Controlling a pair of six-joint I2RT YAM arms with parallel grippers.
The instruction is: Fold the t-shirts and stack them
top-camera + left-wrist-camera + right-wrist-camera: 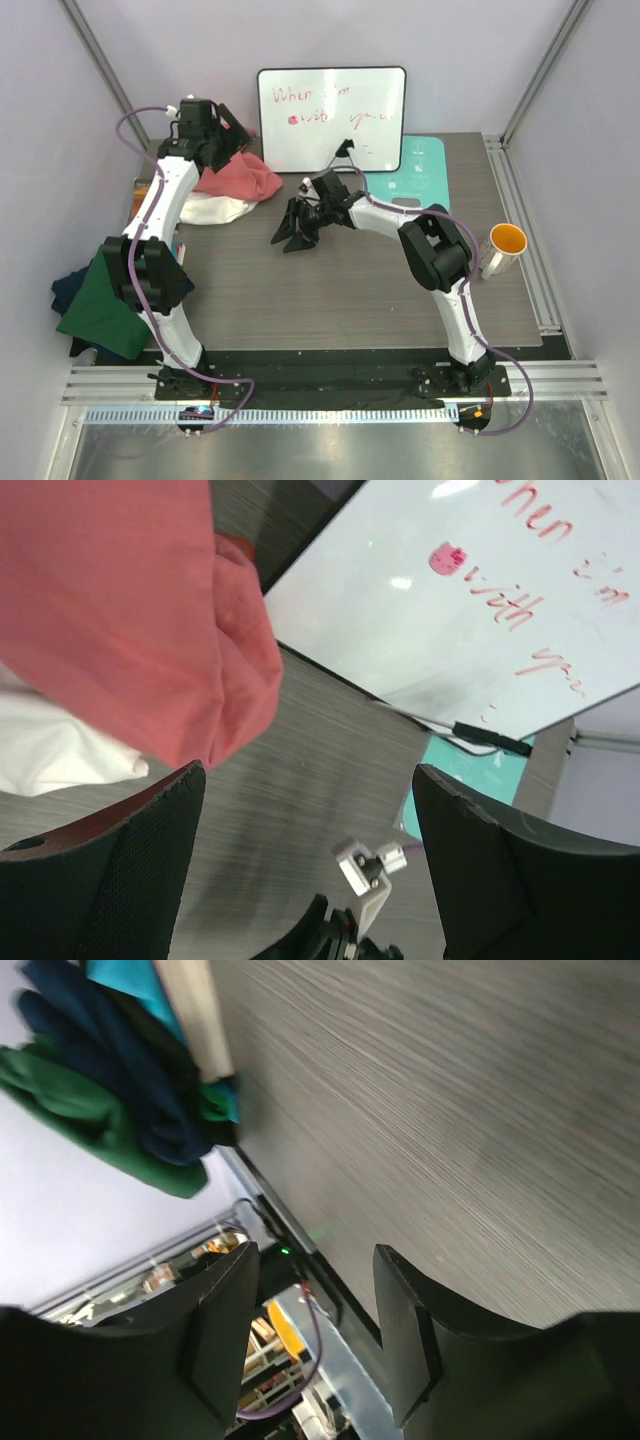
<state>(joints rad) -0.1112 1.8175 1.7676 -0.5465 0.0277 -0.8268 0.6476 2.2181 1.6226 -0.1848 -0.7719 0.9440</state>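
A salmon-pink t-shirt (243,178) lies bunched at the back left of the table, over a white cloth (215,210). My left gripper (232,135) hovers well above it, open and empty. In the left wrist view the pink t-shirt (120,610) fills the upper left, beyond the wide-apart fingers (120,880). A dark green t-shirt (100,305) and navy ones (70,288) hang in a heap at the table's left edge, also seen in the right wrist view (110,1080). My right gripper (295,232) is open over bare table at the middle, holding nothing.
A whiteboard (330,120) with red writing leans at the back. A pale-teal mat (415,165) lies flat to its right. A white cup with an orange inside (503,247) stands at the right edge. The table's near edge (300,1260) shows beyond my right fingers.
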